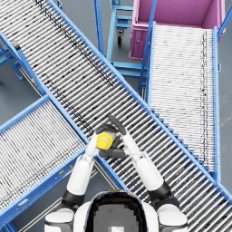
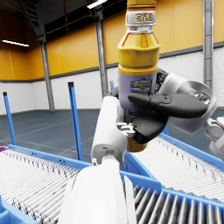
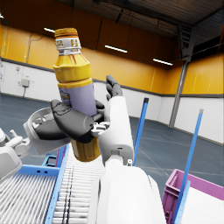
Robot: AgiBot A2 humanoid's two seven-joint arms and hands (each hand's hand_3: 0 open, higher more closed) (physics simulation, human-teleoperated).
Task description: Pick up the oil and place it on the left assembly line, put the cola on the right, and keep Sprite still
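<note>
Head view, working outward from the chest: looking straight down on the yellow cap of the oil bottle (image 1: pixel 105 141), carried upright and well clear of the rollers. Hands on both sides: left hand (image 3: pixel 72 122) wrapped round the purple label in the right wrist view, right hand (image 2: pixel 168 111) open, fingers straight and off the label, on the opposite side in the left wrist view. Directly beneath, the long diagonal conveyor (image 1: pixel 68 59), running from 10 o'clock down to 5 o'clock. Out at 9 o'clock, the left assembly line (image 1: pixel 31 145), the place named for the oil, near the bottle. Farther off at 1 o'clock, the right assembly line (image 1: pixel 181 81), with a purple bin (image 1: pixel 181 13) beyond its far end. No cola or Sprite spotted in any view. Hazards, as judged: a tall narrow bottle on rollers, prone to toppling and rolling away if released tilted or from height; a one-handed grip, liable to twist or drop the bottle on uneven release; a swing toward 9 o'clock with the base too low, risking a knock on the diagonal conveyor's edge.
</note>
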